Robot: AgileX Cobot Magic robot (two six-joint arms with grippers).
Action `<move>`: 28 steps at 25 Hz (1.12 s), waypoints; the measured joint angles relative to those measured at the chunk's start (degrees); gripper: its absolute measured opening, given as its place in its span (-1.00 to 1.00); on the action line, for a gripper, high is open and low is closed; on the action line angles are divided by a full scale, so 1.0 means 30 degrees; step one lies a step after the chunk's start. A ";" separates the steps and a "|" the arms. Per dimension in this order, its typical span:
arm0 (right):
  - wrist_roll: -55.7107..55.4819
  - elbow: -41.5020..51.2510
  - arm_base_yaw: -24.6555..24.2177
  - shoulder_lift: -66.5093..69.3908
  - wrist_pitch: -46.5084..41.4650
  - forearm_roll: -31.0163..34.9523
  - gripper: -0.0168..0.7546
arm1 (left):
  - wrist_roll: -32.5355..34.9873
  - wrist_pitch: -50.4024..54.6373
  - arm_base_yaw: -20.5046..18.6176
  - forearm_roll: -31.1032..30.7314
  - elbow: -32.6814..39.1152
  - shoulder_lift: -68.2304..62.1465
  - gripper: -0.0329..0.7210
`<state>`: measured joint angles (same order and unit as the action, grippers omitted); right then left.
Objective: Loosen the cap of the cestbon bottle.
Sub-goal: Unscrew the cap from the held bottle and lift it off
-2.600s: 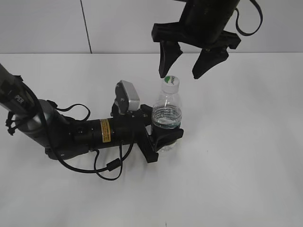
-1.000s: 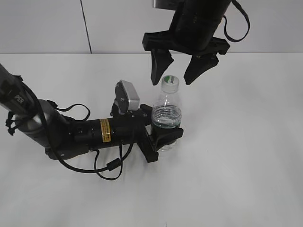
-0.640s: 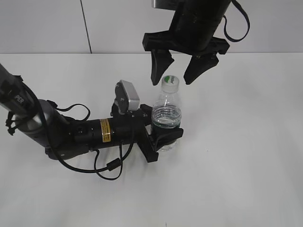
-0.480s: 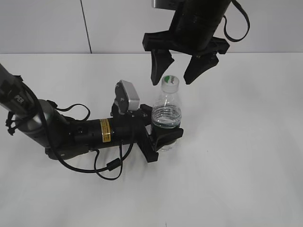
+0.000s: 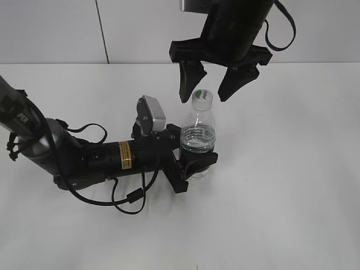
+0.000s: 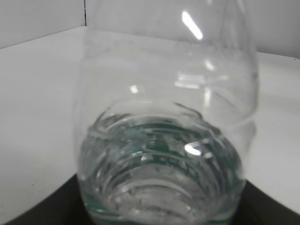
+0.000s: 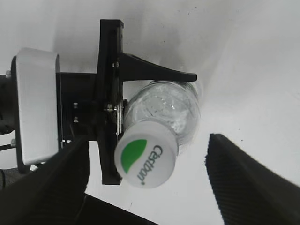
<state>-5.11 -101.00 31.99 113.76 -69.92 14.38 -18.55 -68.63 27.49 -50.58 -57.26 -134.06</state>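
Note:
The cestbon bottle (image 5: 198,138) stands upright on the white table, clear and ribbed, with water low inside. My left gripper (image 5: 194,162) lies along the table from the left and is shut on the bottle's lower body; in the left wrist view the bottle (image 6: 164,140) fills the frame between the black jaws. The white cap (image 5: 202,98) with a green leaf mark sits on top. My right gripper (image 5: 204,99) hangs open above it, its fingers either side of the cap and apart from it. In the right wrist view the cap (image 7: 146,159) sits between the fingers (image 7: 253,180).
The left arm (image 5: 84,157) with its cables lies across the table's left side. Its white wrist camera (image 5: 153,115) sticks up just left of the bottle. A grey wall (image 5: 56,28) closes the back of the table.
The right gripper has come left and down from its earliest position, so its open fingers now flank the cap. Over the last second nothing has visibly moved.

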 joint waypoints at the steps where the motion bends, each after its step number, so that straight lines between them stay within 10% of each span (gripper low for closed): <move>1: 0.0048 0.0000 0.0000 0.0069 0.0000 0.0000 0.58 | 0.0000 0.0000 0.0000 0.0000 0.0000 0.0000 0.16; 11: 0.0105 0.0000 0.0000 0.0290 0.0000 0.0000 0.51 | 0.0000 0.0013 0.0000 0.0014 0.0000 0.0000 0.16; 18: 0.0189 -0.0018 0.0000 0.0290 0.0000 0.0036 -0.15 | 0.0000 0.0021 0.0000 0.0014 0.0000 0.0000 0.16; 28: 0.1272 -0.0042 0.0000 0.0290 -0.0019 0.0034 -0.17 | 0.0000 0.0021 0.0000 0.0050 0.0000 0.0000 0.16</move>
<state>-1.30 -101.12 31.99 114.63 -69.98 14.49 -18.55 -68.56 27.49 -50.43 -57.26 -134.06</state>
